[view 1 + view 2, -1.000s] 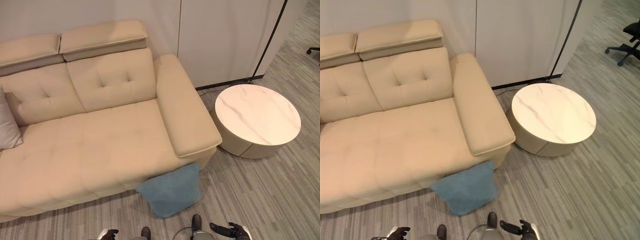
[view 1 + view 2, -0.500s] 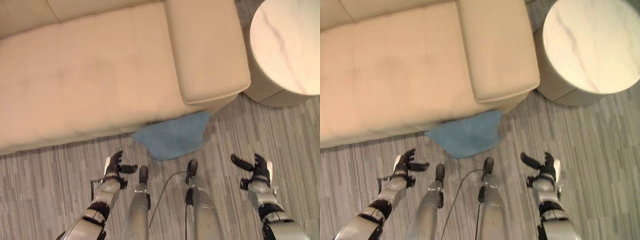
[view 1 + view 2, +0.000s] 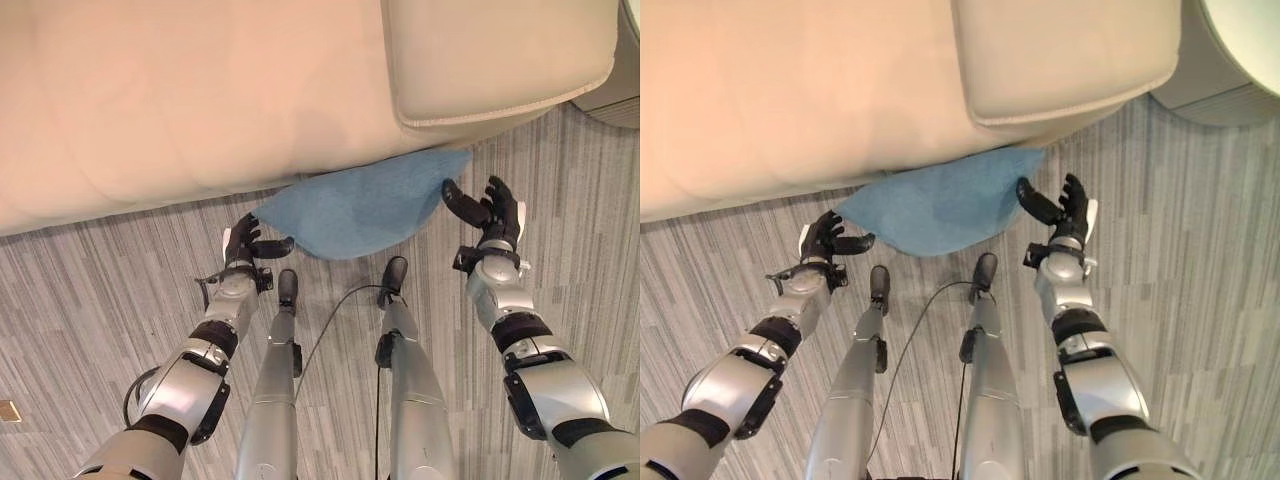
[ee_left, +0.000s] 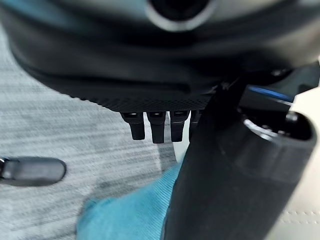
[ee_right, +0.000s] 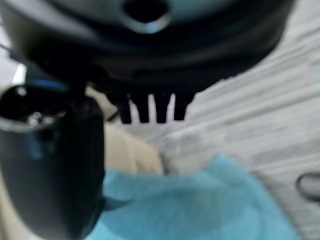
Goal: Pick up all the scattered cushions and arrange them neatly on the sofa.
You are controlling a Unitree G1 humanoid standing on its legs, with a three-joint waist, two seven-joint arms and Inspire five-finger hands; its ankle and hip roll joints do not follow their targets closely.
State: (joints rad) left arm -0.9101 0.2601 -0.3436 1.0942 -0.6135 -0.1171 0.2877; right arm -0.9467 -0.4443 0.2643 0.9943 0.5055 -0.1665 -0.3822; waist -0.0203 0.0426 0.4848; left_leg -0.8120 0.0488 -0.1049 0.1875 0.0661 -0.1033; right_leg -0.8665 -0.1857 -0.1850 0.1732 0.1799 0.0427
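Reaching toward the floor in front of the sofa (image 3: 200, 100), both hands are spread with fingers apart and hold nothing. The left hand (image 3: 243, 247) sits just beside the left corner of the blue cushion (image 3: 360, 205), its thumb stretched out toward that corner; whether the thumb tip actually touches the fabric cannot be told. The right hand (image 3: 490, 215) stands at the cushion's right corner, palm turned inward toward the cushion, fingers raised and splayed, the thumb close against the cushion's edge without a clear grip. In the left wrist view the fingers (image 4: 156, 130) hang straight with the teal fabric past them, and in the right wrist view the fingers (image 5: 150, 107) likewise hang straight above the cushion, with the sofa's pale base just behind it.

The blue cushion lies flat on the grey striped floor (image 3: 90, 300), its rear edge tucked under the front of the sofa below the armrest (image 3: 500, 50). Its long axis runs left to right along the sofa's front, between the two hands, with a rounded front edge bulging toward the robot. A round side table (image 3: 1240, 50) stands to the right of the armrest.
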